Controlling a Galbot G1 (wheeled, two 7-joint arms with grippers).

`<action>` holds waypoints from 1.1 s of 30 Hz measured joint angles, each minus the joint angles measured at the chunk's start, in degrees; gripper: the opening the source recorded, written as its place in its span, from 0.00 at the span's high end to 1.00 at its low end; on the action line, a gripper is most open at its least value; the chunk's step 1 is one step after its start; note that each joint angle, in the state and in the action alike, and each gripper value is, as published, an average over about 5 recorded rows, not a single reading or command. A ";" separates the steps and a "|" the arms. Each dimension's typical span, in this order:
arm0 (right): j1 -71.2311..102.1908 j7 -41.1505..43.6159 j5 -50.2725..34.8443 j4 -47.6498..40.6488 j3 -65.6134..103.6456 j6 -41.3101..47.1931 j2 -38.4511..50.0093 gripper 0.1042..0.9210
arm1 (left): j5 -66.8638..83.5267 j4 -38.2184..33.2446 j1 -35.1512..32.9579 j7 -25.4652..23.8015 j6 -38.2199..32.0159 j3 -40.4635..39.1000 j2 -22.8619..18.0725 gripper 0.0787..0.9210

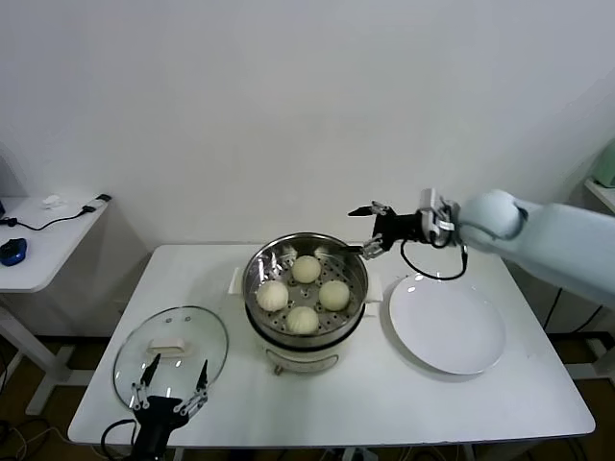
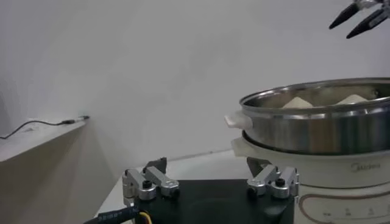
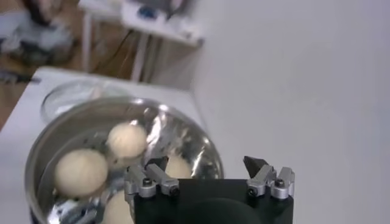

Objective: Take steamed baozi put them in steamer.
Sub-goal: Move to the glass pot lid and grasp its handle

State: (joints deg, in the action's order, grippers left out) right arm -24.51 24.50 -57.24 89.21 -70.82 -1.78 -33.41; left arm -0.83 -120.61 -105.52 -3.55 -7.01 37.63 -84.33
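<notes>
- Side desk (image 1: 43, 240) at far left, apart from the white table (image 1: 384, 403), carrying a cable and a blue object; no part in the task.
- Glass lid (image 1: 171, 357) flat on the table near its front left corner, white handle up.
- Left pincer (image 1: 173, 391) at the table's front edge, well above the lid's near rim, fingers spread and holding nothing; idle by the look of it.
- Steamer (image 1: 306, 252) at table centre, steel pot on a white base, lid off.
- Steamed baozi (image 1: 304, 295), all four, already on the perforated floor inside the pot, set in a loose diamond, neighbours close or touching.
- Right pincer (image 1: 371, 230) above and just beyond the steamer's right rear rim, fingers apart, empty; seen from its own wrist camera as well (image 3: 207, 163), with four buns below.
- White plate (image 1: 447, 325) just right of the steamer, bare.
- Judged state of the job: loading looks complete, only withdrawal remaining.
- Risk from here: lower finger near the steel rim, so a careless drop or sideways sweep could knock the pot and shift it on its base, or jostle the buns.
- Further risk: a low retreat across the plate could clip or slide it toward the table's edge.
</notes>
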 measured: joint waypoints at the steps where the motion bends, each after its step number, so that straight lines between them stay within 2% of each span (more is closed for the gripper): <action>1: 3.49 -0.95 0.27 0.77 3.63 -0.50 1.31 0.12 | -0.21 -0.12 0.01 -0.04 0.07 0.04 -0.10 0.12; 8: 29.86 -5.51 3.07 5.14 30.23 -2.48 5.55 0.12 | -2.01 -1.18 0.13 -0.44 0.82 0.36 -0.76 0.12; 17: 63.30 -7.50 7.89 9.58 64.45 -2.59 1.00 0.12 | -8.69 -2.17 1.25 -1.03 2.20 2.07 -0.51 0.12; 25: 85.78 -7.37 12.75 11.27 89.20 -2.48 -7.55 0.12 | -29.60 -1.05 4.08 -0.32 2.44 3.13 1.44 0.12; 33: 96.71 -7.26 17.35 11.23 99.97 -2.71 -15.16 0.12 | -53.72 3.62 8.65 0.27 2.97 2.87 3.48 0.12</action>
State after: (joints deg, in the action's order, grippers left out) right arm 72.19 17.24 -39.89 100.44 29.15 -4.49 -48.57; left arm -54.55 -116.99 -96.87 -3.28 -4.04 40.51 -80.85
